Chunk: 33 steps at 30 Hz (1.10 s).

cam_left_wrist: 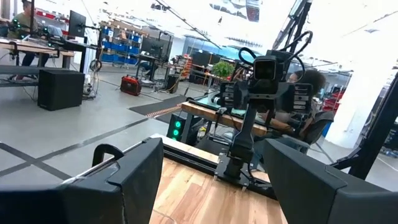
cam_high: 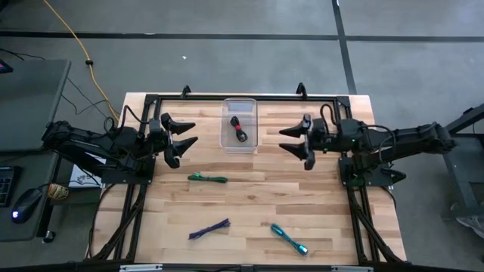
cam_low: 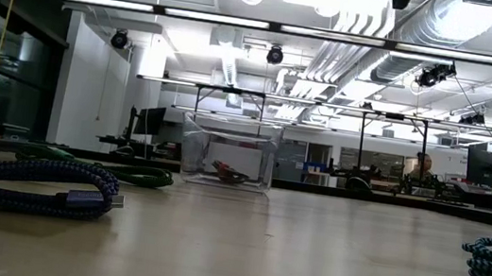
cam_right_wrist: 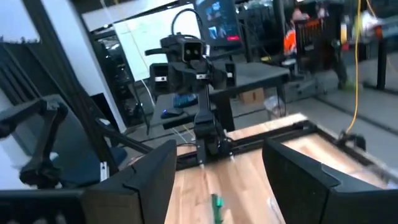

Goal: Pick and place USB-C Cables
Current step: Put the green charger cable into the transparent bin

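USB-C cables: red-and-black one lay in the clear bin at twelve o'clock; green, purple and teal sat loose on the worktop. Left jaws and right jaws hung wide open, empty. Thin bundles could slip or snag.

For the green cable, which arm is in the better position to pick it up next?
Probably the left. The green cable lies on the left half of the table, just below the open left gripper. The right gripper, also open, would have to cross past the clear bin.
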Motion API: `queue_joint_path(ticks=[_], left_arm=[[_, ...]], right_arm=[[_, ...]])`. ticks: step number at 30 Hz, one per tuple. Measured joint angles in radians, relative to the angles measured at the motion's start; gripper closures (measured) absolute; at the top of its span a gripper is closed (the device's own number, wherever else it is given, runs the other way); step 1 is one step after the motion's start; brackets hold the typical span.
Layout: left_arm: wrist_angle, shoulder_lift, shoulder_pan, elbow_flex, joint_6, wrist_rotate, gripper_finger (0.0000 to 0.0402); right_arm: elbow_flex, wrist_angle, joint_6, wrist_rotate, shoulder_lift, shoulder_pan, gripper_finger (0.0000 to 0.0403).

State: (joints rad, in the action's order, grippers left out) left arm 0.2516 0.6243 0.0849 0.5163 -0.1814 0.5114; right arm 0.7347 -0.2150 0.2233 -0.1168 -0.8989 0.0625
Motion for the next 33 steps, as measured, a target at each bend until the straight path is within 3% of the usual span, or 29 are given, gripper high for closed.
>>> queue_joint_path(ticks=[33], left_arm=[[0.000,0.000,0.001,0.000,-0.051,-0.169,0.0145]], right_arm=[[0.000,0.007,-0.039,0.012,0.000,0.006,0.0174]])
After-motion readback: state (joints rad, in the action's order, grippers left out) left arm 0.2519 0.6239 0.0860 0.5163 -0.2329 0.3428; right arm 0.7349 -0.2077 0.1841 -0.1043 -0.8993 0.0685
